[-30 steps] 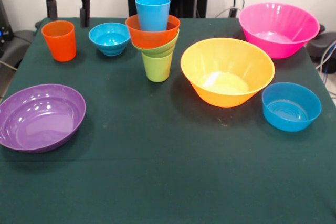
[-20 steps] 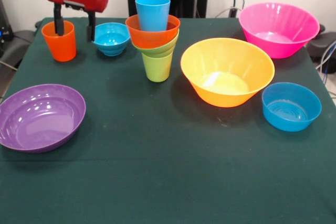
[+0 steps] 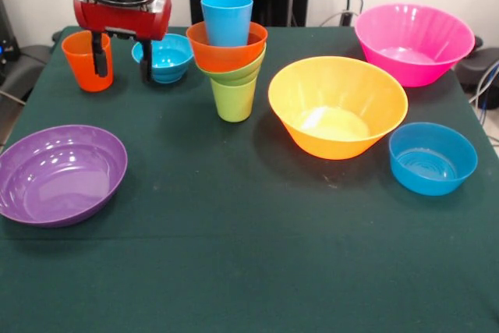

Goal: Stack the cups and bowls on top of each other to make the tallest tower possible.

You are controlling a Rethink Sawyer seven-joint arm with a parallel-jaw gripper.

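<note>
The tower stands at the table's middle back: a lime green cup [image 3: 234, 100] as base, a small green bowl [image 3: 243, 72] on it, a medium orange bowl [image 3: 226, 51] above, and a light blue cup [image 3: 227, 19] on top. An orange cup [image 3: 84, 61] stands upright at the far left, with a small blue bowl [image 3: 167, 57] to its right. My gripper [image 3: 122, 66] is open and empty, well above the table between these two. One finger shows in front of the orange cup's right side, the other in front of the small blue bowl's left rim.
A large purple bowl [image 3: 61, 173] lies at the near left. A large yellow-orange bowl [image 3: 337, 105] sits right of the tower, a pink bowl [image 3: 414, 43] at the far right, and a medium blue bowl [image 3: 433, 158] at the near right.
The gripper has come down from the top edge and shifted a little right and nearer, ending between the orange cup and the small blue bowl. No cup or bowl has moved.
</note>
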